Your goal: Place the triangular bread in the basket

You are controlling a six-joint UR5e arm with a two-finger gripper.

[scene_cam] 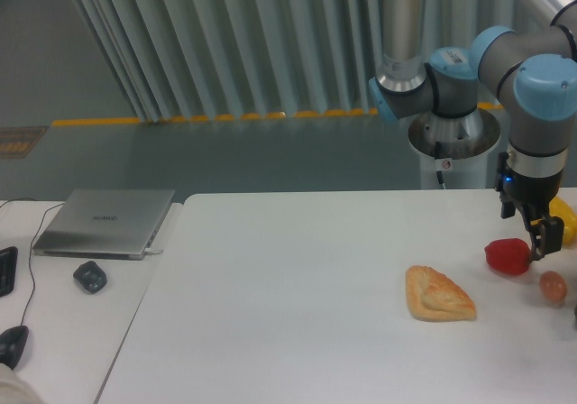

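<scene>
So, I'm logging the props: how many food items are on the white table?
4, maybe more off-frame: triangular bread centre-right, red pepper beside the tool, brown egg near the edge, a yellow item behind the tool.

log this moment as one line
tool: above red pepper, state unclear | triangular bread: on table, not held | basket: not in view

You see golden-brown bread on a white table, left of the black fingers. Just beside them sits a glossy red pepper, below them a brown egg, behind them something yellow. The laptop is silver-grey.
</scene>
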